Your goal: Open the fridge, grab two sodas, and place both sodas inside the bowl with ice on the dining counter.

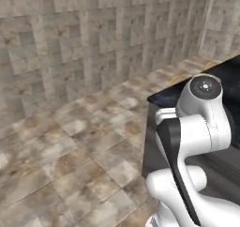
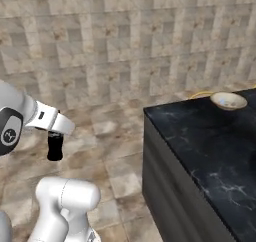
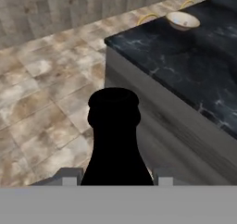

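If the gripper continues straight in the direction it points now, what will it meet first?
The gripper is shut on the dark bottle, whose neck points along that line. Beyond it, in the hand view, probably comes the grey side of the dining counter below its near edge, though depth is unclear. The bowl sits farther back.

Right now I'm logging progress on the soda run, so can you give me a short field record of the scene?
held item: dark bottle, upright
tool: tool shut on the bottle's body, above the tiled floor
bowl: bowl on the dining counter, near its far edge
bottle to bowl: apart, not yet over the counter
bowl contents: too small to tell
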